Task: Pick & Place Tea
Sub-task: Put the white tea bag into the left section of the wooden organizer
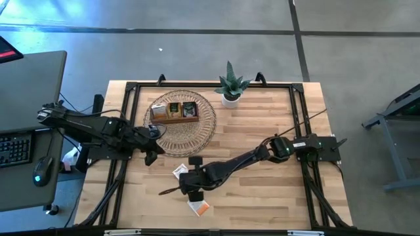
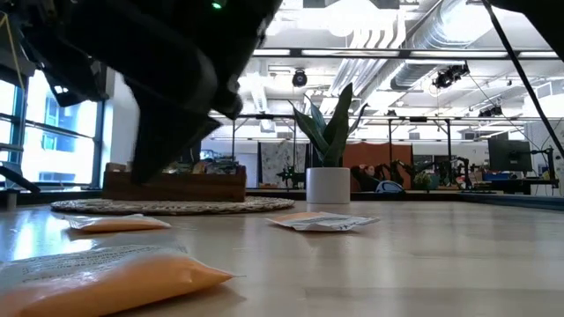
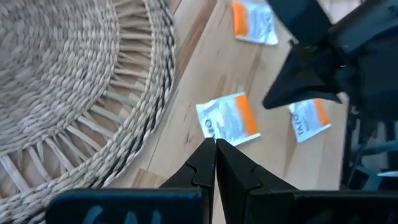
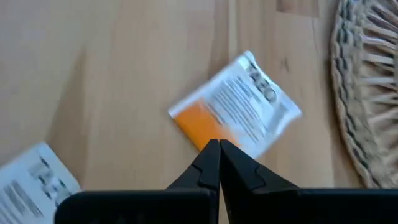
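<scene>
Showing both grippers shut and empty above loose sachets at lower centre of the high view. The right gripper (image 4: pixel 219 163), fingers pressed together, sits directly over an orange-and-white sachet (image 4: pixel 236 102) lying diagonally, its long axis running lower left to upper right, near the woven mat (image 4: pixel 367 93). The left gripper (image 3: pixel 214 163), likewise closed, points at the same cluster; the right appears nearer.
</scene>
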Robot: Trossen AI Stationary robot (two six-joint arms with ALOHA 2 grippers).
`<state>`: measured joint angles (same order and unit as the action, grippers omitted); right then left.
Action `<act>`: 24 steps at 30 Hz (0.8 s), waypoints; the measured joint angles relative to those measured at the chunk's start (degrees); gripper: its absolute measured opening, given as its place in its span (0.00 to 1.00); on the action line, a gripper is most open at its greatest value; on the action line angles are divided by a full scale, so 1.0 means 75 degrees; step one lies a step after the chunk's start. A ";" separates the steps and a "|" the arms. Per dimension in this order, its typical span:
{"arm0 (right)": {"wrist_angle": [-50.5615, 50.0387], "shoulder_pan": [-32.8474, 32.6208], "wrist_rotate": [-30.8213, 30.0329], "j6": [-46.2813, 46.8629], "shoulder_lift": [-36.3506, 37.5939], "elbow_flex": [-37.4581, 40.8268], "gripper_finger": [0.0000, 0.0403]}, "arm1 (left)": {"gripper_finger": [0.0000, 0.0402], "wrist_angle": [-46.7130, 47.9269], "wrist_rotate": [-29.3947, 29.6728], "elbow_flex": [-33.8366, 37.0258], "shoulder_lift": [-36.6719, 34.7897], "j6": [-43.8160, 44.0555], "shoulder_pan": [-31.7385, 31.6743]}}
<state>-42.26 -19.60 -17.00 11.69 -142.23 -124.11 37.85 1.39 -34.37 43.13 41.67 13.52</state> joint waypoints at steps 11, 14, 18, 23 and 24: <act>0.1823 0.0231 0.0747 0.0244 0.0001 0.1456 0.00 | 0.04 -0.0241 0.0300 0.0000 0.0536 -0.0831 0.0000; 0.1979 0.0229 0.0767 0.0137 0.0011 0.1643 0.00 | 0.09 -0.0241 0.0044 0.0003 0.0940 -0.0923 -0.0002; 0.1982 0.0205 0.0609 0.0090 -0.0005 0.1656 0.00 | 0.19 -0.0487 -0.0601 0.0003 0.1892 -0.0924 0.0000; 0.1972 0.0194 0.0569 0.0039 -0.0020 0.1664 0.00 | 0.33 -0.1440 -0.1526 0.0006 0.3021 -0.0630 0.0000; 0.1972 0.0190 0.0513 0.0037 -0.0023 0.1666 0.00 | 0.35 -0.1596 -0.1633 0.0006 0.3237 -0.0468 0.0000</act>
<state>-27.47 -18.18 -13.16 11.97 -142.41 -111.61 25.88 -10.86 -34.33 67.40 38.17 13.52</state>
